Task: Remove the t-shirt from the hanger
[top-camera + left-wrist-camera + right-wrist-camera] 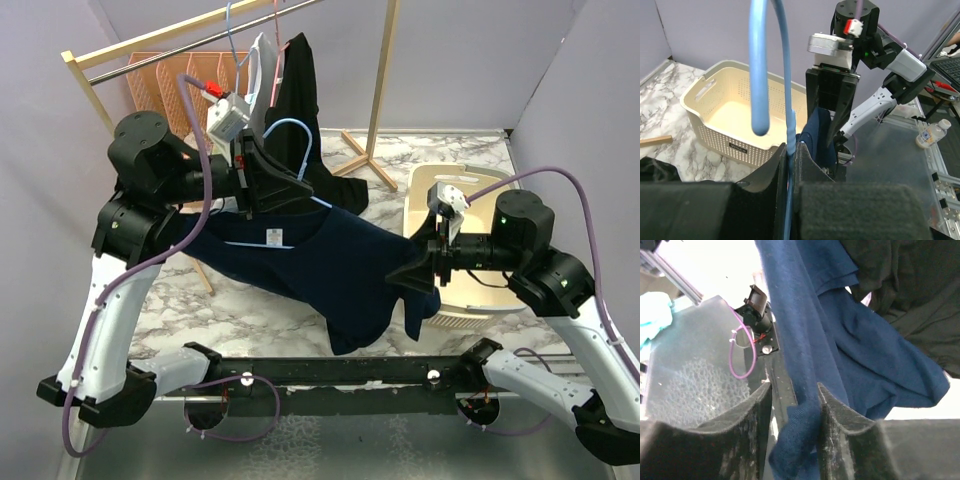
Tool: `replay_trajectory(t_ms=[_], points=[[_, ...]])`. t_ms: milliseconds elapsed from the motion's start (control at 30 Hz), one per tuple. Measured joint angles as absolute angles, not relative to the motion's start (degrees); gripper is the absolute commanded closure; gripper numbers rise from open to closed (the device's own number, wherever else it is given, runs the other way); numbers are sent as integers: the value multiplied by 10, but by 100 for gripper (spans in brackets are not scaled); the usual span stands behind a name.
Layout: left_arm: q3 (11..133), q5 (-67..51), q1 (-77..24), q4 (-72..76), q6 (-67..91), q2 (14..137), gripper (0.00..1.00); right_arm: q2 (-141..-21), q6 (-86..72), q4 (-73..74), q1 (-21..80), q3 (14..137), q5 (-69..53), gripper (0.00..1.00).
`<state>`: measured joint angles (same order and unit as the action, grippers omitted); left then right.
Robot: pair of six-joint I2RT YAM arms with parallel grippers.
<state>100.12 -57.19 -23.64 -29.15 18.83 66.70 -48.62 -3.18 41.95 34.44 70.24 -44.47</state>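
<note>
A navy t-shirt (320,262) hangs stretched between my two grippers above the table. Its neck is on a light blue hanger (300,125). My left gripper (285,190) is shut on the hanger's stem; in the left wrist view the blue hanger (760,75) rises from between the closed fingers of that gripper (790,152), with the shirt (817,135) just beyond. My right gripper (410,275) is at the shirt's right edge. In the right wrist view that gripper (794,392) stands open, and a bunched fold of the shirt (805,315) hangs between the fingers against the right one.
A black garment (300,90) hangs on the wooden clothes rack (380,90) behind, next to a light grey garment. A cream laundry basket (425,185) stands at the right, behind my right arm. An orange wire crate (160,80) is at the back left.
</note>
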Motion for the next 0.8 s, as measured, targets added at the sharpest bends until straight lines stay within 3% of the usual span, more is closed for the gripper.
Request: replay_trajectory(t_ms=[100, 433, 500, 567, 600, 667, 800], points=[[1011, -559, -237, -311, 178, 655, 100, -477, -39, 420, 344, 695, -429, 98], [1046, -488, -248, -380, 120, 646, 100, -471, -69, 418, 351, 706, -320, 98], [1047, -467, -249, -391, 111, 640, 100, -472, -72, 418, 352, 710, -302, 86], [1047, -432, -247, -395, 106, 627, 100, -470, -73, 430, 351, 712, -272, 83], [1046, -413, -244, -395, 105, 617, 100, -470, -72, 435, 349, 712, -258, 83], [1043, -383, -243, -392, 103, 595, 100, -470, -72, 441, 348, 713, -245, 98], [1024, -327, -241, -376, 101, 548, 100, -473, -73, 451, 348, 714, -224, 99]])
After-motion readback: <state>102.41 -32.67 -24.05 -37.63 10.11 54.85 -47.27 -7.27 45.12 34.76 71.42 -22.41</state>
